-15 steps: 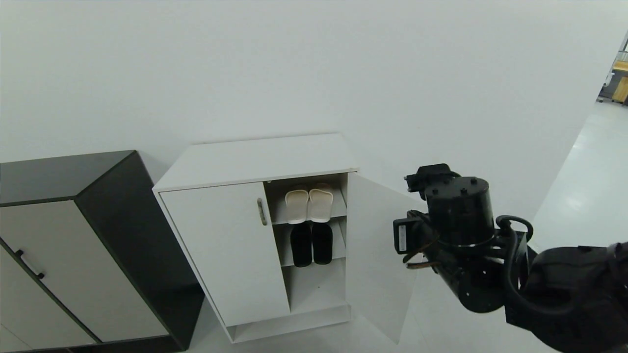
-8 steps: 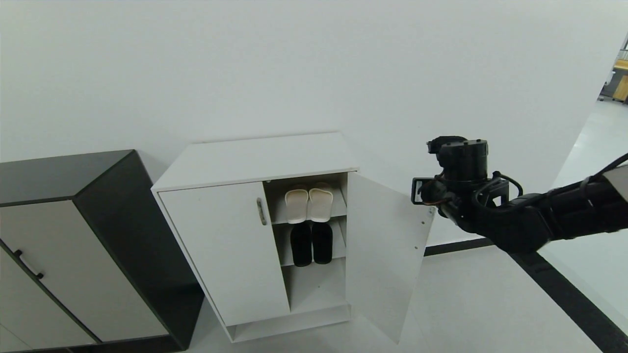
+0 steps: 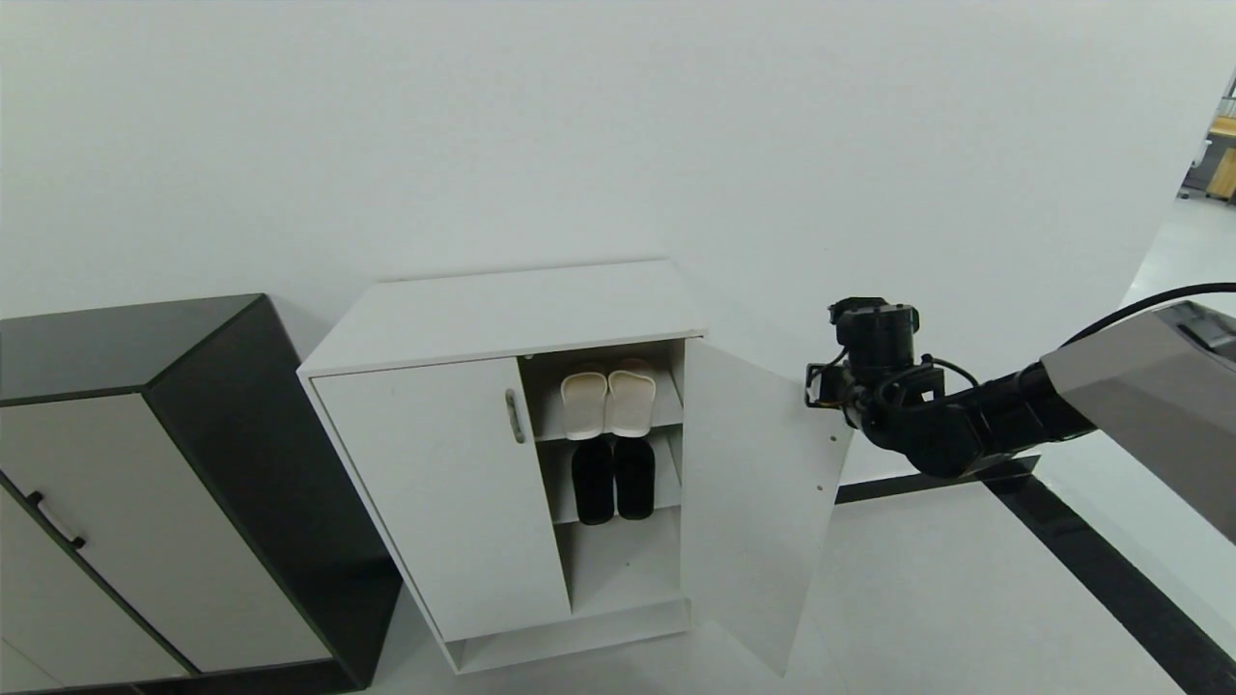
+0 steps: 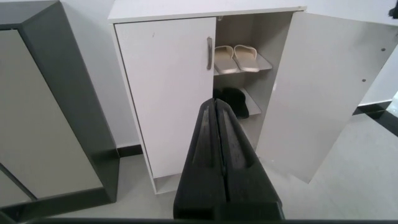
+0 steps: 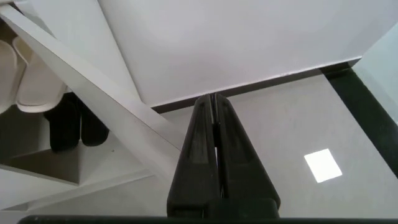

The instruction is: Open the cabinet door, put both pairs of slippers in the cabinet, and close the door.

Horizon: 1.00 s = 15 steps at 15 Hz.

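The white cabinet [image 3: 502,314] stands against the wall, left door [image 3: 435,492] shut and right door [image 3: 758,492] swung open toward the room. Inside, the white slippers [image 3: 608,403] lie side by side on the top shelf, with the black slippers [image 3: 613,480] on the shelf directly below. The right arm [image 3: 966,425] extends from the right, wrist just beside the open door's upper outer corner; a dark cabinet [image 3: 193,425] stands to the left.

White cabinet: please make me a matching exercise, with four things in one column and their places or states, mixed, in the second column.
1. white slippers
2. black slippers
3. left door
4. right door

A. swung open
B. on the top shelf
C. closed
D. on the middle shelf

Pairs: 1-B, 2-D, 3-C, 4-A
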{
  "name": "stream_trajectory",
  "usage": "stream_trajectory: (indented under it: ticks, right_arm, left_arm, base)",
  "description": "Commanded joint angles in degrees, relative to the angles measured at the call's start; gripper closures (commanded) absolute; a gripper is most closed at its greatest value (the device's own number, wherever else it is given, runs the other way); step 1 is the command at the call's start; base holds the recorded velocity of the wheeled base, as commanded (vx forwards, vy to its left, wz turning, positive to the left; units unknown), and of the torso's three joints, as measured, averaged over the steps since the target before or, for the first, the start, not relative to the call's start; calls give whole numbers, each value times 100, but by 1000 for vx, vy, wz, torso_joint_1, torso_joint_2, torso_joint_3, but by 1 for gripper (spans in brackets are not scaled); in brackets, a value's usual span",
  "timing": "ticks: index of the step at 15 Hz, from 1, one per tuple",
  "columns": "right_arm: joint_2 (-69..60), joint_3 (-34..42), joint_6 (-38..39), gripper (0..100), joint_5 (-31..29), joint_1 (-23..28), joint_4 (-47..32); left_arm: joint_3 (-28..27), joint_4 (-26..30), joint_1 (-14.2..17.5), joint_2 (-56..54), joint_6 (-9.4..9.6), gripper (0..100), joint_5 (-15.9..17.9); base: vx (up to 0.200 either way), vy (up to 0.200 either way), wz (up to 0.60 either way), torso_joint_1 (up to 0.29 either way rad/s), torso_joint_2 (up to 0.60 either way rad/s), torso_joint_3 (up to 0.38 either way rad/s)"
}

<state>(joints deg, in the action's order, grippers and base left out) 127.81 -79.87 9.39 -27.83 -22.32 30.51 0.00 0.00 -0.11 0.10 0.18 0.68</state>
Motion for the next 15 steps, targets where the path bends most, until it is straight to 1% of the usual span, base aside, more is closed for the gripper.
stream_trajectory:
  ticks: [1, 9, 13, 15]
  right_arm:
    - [254, -107, 2, 100, -3, 26, -2]
    - [139, -20, 11, 100, -3, 0, -37]
    - [-203, 534, 37, 100, -12, -308, 7]
    - [-529, 974, 151, 100, -12, -668, 16]
  left_arm:
    - [0, 0, 2, 8, -1, 100, 2]
    - [0, 0, 2, 8, -1, 100, 2]
    - [0, 0, 2, 8, -1, 100, 2]
    - [0, 0, 2, 8, -1, 100, 2]
  base:
    - [0, 0, 0, 0, 0, 0]
    - [0, 0, 0, 0, 0, 0]
    - [0, 0, 0, 0, 0, 0]
    - [0, 0, 0, 0, 0, 0]
